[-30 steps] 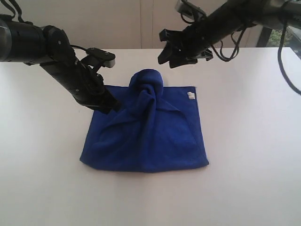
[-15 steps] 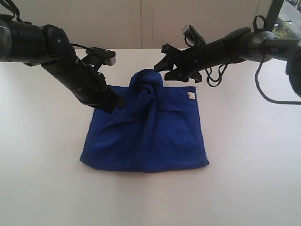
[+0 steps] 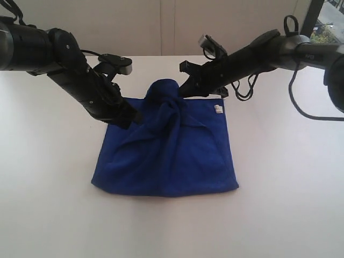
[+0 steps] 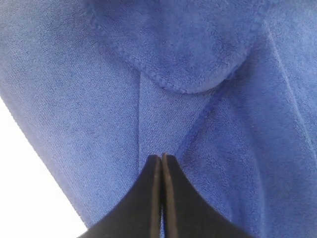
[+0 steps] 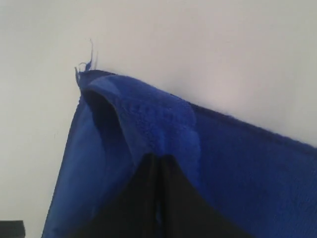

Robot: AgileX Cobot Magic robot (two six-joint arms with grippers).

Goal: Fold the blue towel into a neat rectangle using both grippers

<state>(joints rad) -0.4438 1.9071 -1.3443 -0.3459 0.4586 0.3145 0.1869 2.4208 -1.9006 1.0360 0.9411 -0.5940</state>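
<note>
Blue towel point(image 3: 166, 156) lying bunched on white table point(image 3: 279, 188); left gripper point(image 3: 134, 117) pinching its edge, right gripper point(image 3: 184, 92) shut against a raised fold

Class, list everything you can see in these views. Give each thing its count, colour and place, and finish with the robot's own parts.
blue towel: one, royal blue, middle of the table, partly folded, bunched up at its far edge.
white tag: one, white, at the towel's far right corner.
table: one, white, under everything.
wall: one, pale, behind the table.
window: one, greenery showing through, top right of the exterior view.
left arm: one, black, reaching in from the left.
right arm: one, black, reaching in from the right.
cables: several, black, looping off the right arm.
left tool: one, black, shut, at the towel's far left edge.
right tool: one, black, shut against the towel's raised bunch.
</note>
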